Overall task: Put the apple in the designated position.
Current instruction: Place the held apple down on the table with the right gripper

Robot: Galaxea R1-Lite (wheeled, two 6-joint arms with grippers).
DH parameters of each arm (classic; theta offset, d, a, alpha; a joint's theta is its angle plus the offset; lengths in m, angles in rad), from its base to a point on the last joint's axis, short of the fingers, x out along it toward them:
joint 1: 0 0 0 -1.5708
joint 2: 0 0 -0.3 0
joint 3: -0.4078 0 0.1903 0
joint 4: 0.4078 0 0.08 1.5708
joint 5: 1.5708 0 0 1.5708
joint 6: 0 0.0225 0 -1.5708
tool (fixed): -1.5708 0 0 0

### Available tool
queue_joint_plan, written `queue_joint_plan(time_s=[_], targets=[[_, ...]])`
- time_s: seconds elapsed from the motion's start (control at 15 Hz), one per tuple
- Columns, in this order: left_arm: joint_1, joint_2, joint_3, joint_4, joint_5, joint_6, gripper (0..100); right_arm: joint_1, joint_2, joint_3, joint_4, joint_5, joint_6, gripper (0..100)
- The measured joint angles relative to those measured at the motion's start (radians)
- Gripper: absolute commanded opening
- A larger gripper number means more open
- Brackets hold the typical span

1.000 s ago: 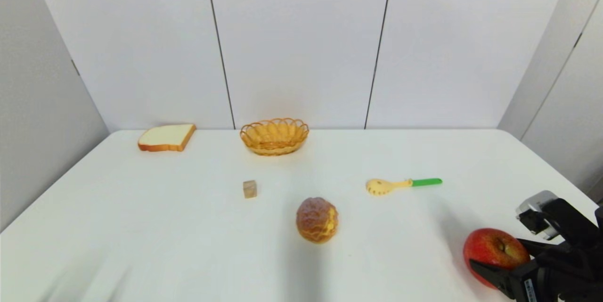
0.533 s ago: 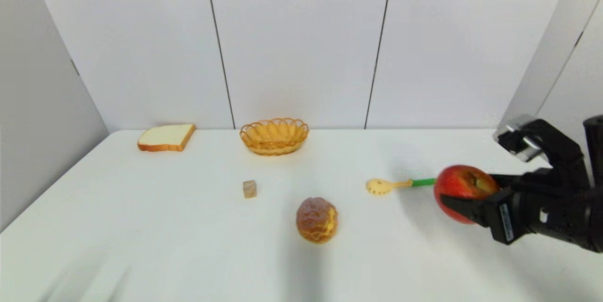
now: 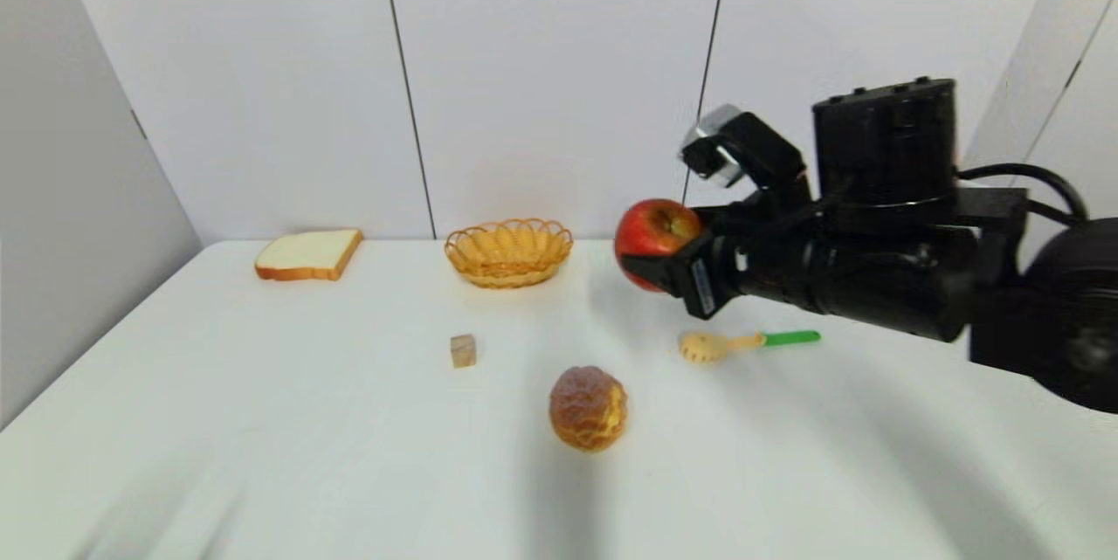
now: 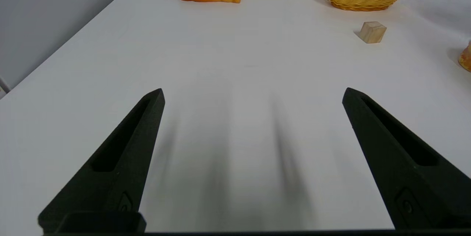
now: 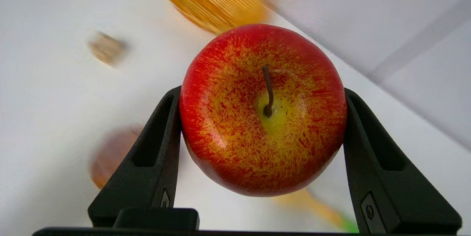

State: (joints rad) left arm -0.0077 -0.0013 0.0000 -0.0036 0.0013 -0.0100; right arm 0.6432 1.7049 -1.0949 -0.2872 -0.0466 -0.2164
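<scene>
Fingers of your right gripper [image 3: 653, 256] pinch the apple [image 3: 653, 238], round and glossy, from both sides, high above the white table [image 3: 349, 420] and to the right of the woven wicker basket [image 3: 508, 252]. Your left gripper [image 4: 253, 98] hangs spread wide over smooth bare tabletop, well short of the small wooden cube [image 4: 372, 32].

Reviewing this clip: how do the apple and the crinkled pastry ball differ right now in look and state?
The apple is glossy red with yellow streaks and a brown stem; the pastry ball is brown and yellow with a crinkled surface. The apple is held in the air, clamped between the fingers of the right gripper; the pastry ball rests on the table, untouched. The apple hangs right of the basket; the pastry ball lies nearer the robot. Both are round and similar in size.
</scene>
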Motion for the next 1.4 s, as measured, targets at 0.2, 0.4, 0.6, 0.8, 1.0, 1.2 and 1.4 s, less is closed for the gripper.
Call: queue_joint_plan(time_s=[0.2,0.4,0.6,0.8,1.0,1.2,1.4], targets=[[0.000,0.000,0.000,0.000,0.000,0.000,100,0.046,0.161,-0.127,-0.074,0.123,-0.002,0],[0.000,0.000,0.000,0.000,0.000,0.000,100,0.070,0.296,-0.207,-0.163,0.213,-0.002,0],[0.000,0.000,0.000,0.000,0.000,0.000,100,0.079,0.398,-0.268,-0.193,0.233,-0.002,0],[0.000,0.000,0.000,0.000,0.000,0.000,100,0.080,0.474,-0.308,-0.250,0.232,-0.002,0],[0.000,0.000,0.000,0.000,0.000,0.000,100,0.082,0.520,-0.340,-0.256,0.233,0.005,0],[0.000,0.000,0.000,0.000,0.000,0.000,100,0.087,0.546,-0.356,-0.258,0.234,0.008,0],[0.000,0.000,0.000,0.000,0.000,0.000,100,0.098,0.568,-0.379,-0.261,0.234,0.027,0]])
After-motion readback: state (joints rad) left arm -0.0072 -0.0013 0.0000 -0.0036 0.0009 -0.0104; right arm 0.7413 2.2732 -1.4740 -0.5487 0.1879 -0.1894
